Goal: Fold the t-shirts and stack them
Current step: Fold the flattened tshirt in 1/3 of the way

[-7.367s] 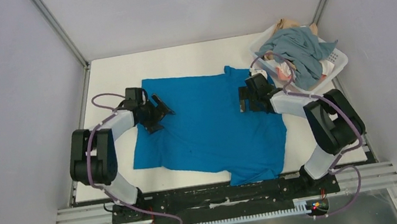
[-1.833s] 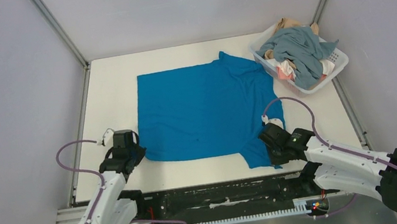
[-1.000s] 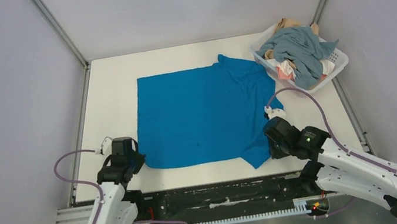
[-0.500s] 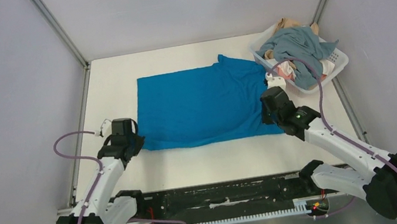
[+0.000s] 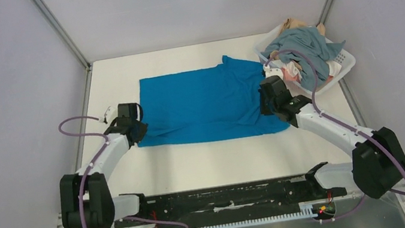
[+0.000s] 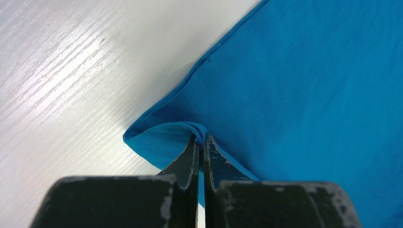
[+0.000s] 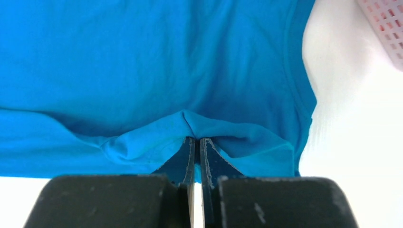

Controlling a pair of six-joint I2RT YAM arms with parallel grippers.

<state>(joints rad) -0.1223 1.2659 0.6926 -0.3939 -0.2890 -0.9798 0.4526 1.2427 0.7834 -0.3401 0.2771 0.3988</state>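
Observation:
A bright blue t-shirt [image 5: 204,101] lies across the middle of the table, its near edge lifted and doubled back over the rest. My left gripper [image 5: 134,126] is shut on the shirt's near left corner [image 6: 164,137], pinched cloth bunching at the tips. My right gripper [image 5: 266,99] is shut on the near right edge [image 7: 199,124], a fold of cloth rising between its fingers. The other t-shirts, a grey-blue one [image 5: 306,53] on top, sit heaped in the basket [image 5: 345,62].
The white slotted basket stands at the far right corner, its wall [image 7: 385,26] close to my right gripper. Bare white table [image 5: 213,161] runs along the near side, with a strip [image 5: 108,86] at the far left.
Both grippers have carried the shirt's near edge away from the table's front, toward the back. The visible shirt has shortened front to back as the near part folds over.

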